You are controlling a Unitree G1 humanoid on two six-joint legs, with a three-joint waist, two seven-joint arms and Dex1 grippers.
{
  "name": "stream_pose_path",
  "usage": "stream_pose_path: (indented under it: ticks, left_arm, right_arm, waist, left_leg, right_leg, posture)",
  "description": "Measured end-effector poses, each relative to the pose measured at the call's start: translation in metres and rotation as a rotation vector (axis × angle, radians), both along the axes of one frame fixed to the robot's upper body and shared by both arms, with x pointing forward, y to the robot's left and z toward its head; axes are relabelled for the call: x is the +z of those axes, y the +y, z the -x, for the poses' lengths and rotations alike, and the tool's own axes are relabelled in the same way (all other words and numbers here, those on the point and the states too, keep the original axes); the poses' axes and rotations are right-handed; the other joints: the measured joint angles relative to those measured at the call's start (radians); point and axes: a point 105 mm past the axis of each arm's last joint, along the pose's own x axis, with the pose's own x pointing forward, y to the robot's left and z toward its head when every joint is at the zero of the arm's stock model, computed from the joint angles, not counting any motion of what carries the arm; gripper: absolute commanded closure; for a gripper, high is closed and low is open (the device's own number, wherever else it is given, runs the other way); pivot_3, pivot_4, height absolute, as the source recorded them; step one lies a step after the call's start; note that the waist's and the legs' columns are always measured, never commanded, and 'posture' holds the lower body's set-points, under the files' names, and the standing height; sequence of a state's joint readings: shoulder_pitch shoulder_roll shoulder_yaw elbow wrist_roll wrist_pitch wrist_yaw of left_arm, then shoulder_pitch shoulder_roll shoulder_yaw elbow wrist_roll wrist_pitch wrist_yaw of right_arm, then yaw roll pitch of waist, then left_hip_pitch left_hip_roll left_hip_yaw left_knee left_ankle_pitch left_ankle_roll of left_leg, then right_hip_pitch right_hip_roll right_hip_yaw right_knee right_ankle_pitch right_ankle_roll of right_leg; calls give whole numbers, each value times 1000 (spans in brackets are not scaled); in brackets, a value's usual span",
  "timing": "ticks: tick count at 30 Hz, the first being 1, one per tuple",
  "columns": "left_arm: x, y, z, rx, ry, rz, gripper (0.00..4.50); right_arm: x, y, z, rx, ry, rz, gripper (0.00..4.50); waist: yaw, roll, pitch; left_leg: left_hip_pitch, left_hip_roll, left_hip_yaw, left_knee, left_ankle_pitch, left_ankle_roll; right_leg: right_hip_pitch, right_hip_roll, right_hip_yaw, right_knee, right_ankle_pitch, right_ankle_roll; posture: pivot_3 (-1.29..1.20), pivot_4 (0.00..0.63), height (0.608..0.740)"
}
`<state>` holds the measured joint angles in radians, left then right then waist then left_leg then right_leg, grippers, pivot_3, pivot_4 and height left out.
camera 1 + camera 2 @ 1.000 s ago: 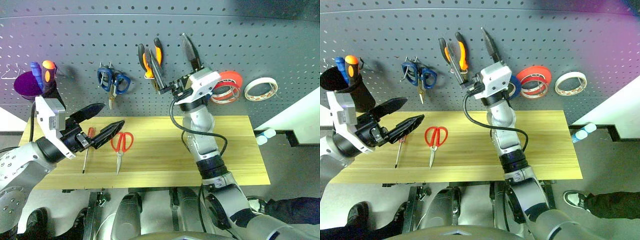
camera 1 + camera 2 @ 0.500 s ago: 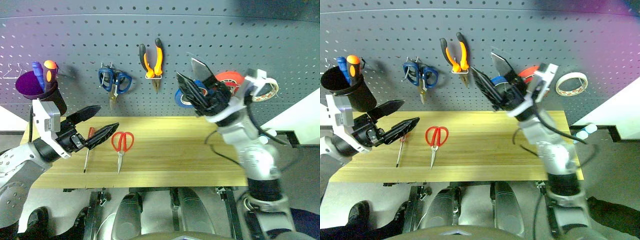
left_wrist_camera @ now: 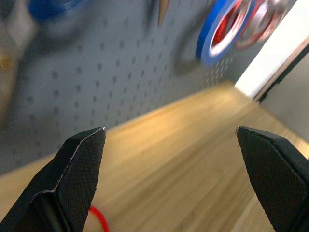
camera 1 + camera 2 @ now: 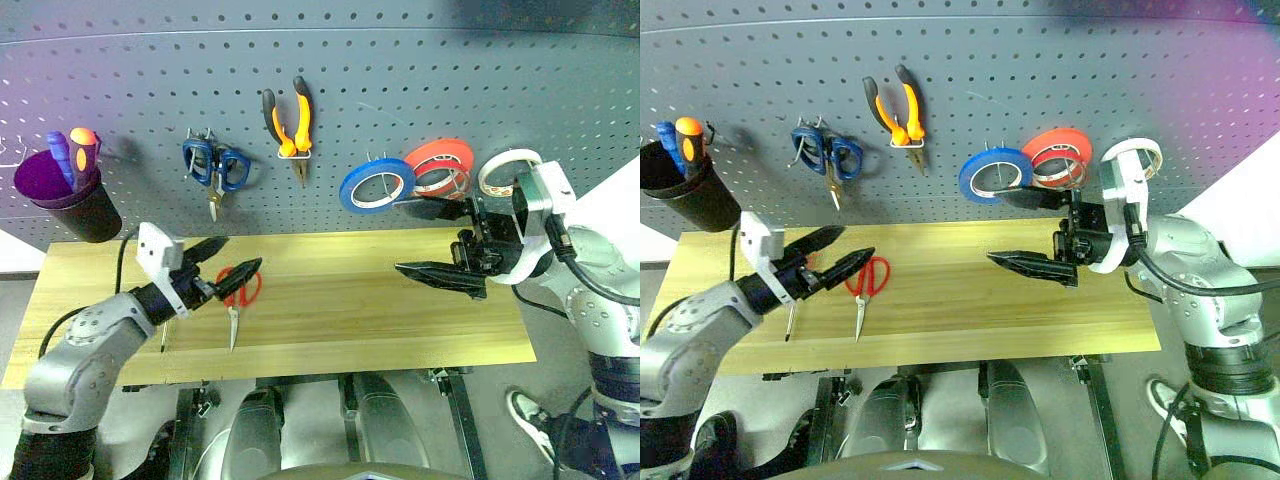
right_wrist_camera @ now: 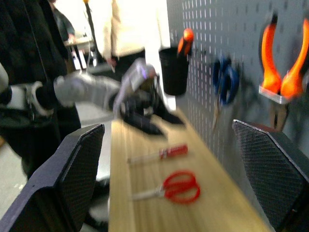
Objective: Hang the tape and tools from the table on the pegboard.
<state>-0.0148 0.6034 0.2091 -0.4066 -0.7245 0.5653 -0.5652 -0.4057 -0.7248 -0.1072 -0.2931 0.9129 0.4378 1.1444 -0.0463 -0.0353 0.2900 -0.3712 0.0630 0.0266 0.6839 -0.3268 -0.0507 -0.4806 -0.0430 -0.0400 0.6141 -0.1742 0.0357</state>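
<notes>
our left gripper (image 4: 232, 259) reaches in from the left, low and roughly level, its black fingers (image 4: 206, 246) spread wide and holding nothing. our right gripper (image 4: 434, 243) points leftward from a bent wrist, its fingers (image 4: 440, 276) also wide apart and empty.

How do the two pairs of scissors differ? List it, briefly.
The red-handled scissors lie flat on the table; the blue-handled scissors hang on the pegboard. The red-handled pair's handles point toward the pegboard, blades toward the table's near edge; the blue-handled pair hangs by its handles, blades down. The open left gripper sits by the red-handled pair; nothing is near the blue-handled pair. Both are closed.
</notes>
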Motion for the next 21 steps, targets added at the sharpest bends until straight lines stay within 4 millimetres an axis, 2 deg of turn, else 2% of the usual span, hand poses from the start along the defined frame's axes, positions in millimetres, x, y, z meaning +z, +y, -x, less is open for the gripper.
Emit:
stream_pose_path:
  ticks: [5,9,13,18,21]
  left_arm:
    - [-28,12,-10,149,100,-51,0]
    - [-56,20,-16,262,254,-88,0]
    - [-78,14,-11,273,408,-151,0]
    - [-91,18,-8,359,555,-220,0]
    - [-91,20,-6,382,580,-272,0]
  right_arm:
    - [0,-1,7,69,28,10,28]
    - [-8,-2,10,93,21,66,28]
    - [-22,-2,12,106,-2,146,28]
    - [-26,-7,10,113,-36,214,28]
    - [-27,-9,9,115,-35,225,28]
  waist:
    - [2,0,0]
    - [2,0,1]
    - [-1,1,3]
    - [-2,2,10]
    - [-2,1,15]
  left_leg:
    - [0,0,0,0,0,0]
    - [0,-1,0,0,0,0]
    - [1,-1,0,0,0,0]
    - [2,-1,0,0,0,0]
    - [2,-1,-1,0,0,0]
  right_leg:
    - [0,-1,0,0,0,0]
    - [0,-1,0,1,0,0]
    - [0,-1,0,1,0,0]
    - [1,-1,0,2,0,0]
    - [1,-1,0,2,0,0]
  posture:
    - [-141,289,733]
    - [-149,300,733]
    - [-162,312,733]
    - [-170,326,733]
    - [-171,330,733]
